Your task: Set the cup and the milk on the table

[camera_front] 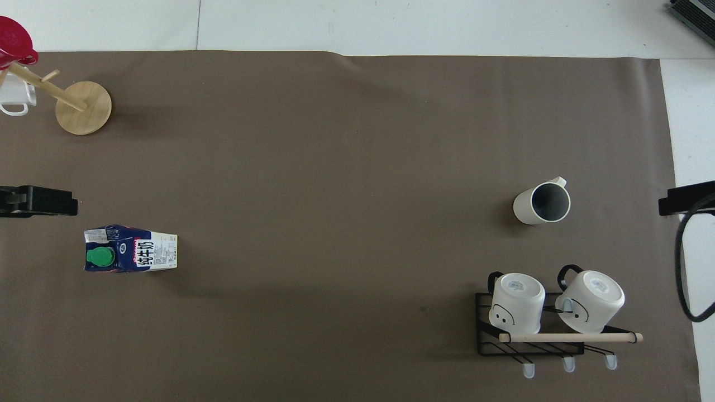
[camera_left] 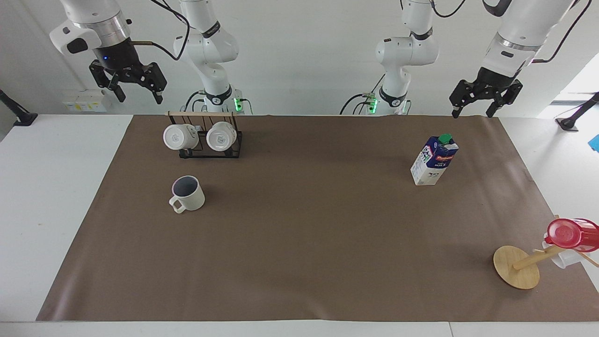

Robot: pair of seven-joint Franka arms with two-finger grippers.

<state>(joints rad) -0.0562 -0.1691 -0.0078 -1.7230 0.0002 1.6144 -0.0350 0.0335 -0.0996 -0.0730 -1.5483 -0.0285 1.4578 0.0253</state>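
The cup point(camera_left: 187, 193) point(camera_front: 542, 202), cream-white with a dark inside, stands upright on the table's brown mat point(camera_left: 304, 234) toward the right arm's end, its handle pointing away from the robots. The milk point(camera_left: 434, 160) point(camera_front: 130, 249), a blue and white carton with a green cap, stands upright on the mat toward the left arm's end. My right gripper point(camera_left: 139, 99) point(camera_front: 686, 198) hangs open and empty high over the mat. Raised over the mat, my left gripper point(camera_left: 472, 113) point(camera_front: 39, 201) is open and empty too.
A black wire rack point(camera_left: 210, 140) point(camera_front: 530, 329) holding two white mugs sits nearer to the robots than the cup. A wooden mug tree point(camera_left: 517, 267) point(camera_front: 82, 107) with a red cup point(camera_left: 571, 234) stands at the left arm's end, farther from the robots than the milk.
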